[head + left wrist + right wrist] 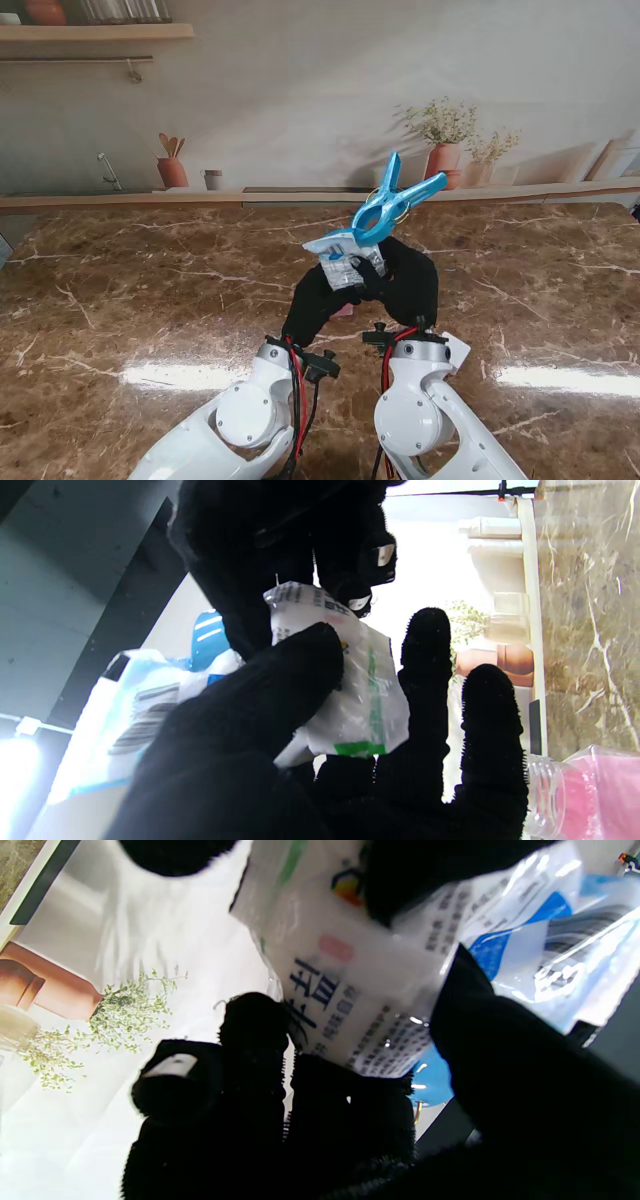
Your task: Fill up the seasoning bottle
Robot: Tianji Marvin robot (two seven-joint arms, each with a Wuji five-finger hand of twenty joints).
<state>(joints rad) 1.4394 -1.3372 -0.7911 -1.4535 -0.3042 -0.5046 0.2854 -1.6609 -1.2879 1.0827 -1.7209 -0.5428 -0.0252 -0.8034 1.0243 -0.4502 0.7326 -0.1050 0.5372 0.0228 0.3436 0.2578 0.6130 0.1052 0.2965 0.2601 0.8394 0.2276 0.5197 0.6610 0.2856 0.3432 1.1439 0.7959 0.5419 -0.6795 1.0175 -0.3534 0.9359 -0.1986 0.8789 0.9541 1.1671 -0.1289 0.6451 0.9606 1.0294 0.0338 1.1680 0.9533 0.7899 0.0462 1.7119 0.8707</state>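
The marble table (pixel 120 300) spread wide in front of me, with a wall ledge (pixel 300 195) behind it carrying terracotta pots (pixel 172 172) and dried plants (pixel 445 125). Above the middle of the table I held both hands together, raised off the surface. My left hand (pixel 315 300) and my right hand (pixel 410 280), both in black gloves, were closed on the same seasoning bag (pixel 345 262), a crinkled white plastic pouch with blue and green print. A big blue clip (pixel 393 208) pinched the bag's top and stuck up and away from me.

I judged this to be the opening step: the bag was sealed by the clip, so nothing could be poured yet. The next move called for one hand to keep the pouch steady while the other squeezed the clip's handles and drew it off, without crushing the bag or spilling.

From the stand, the seasoning bottle (pixel 575 800) was almost entirely hidden behind my hands; only a small pink patch showed on the table between my wrists. My left wrist view alone showed it properly: a clear bottle with a threaded open neck, pink inside, lying at the frame's corner just past my fingers (pixel 425 680). My right wrist view showed the printed face of the bag and my thumb pressed across it, but no bottle.
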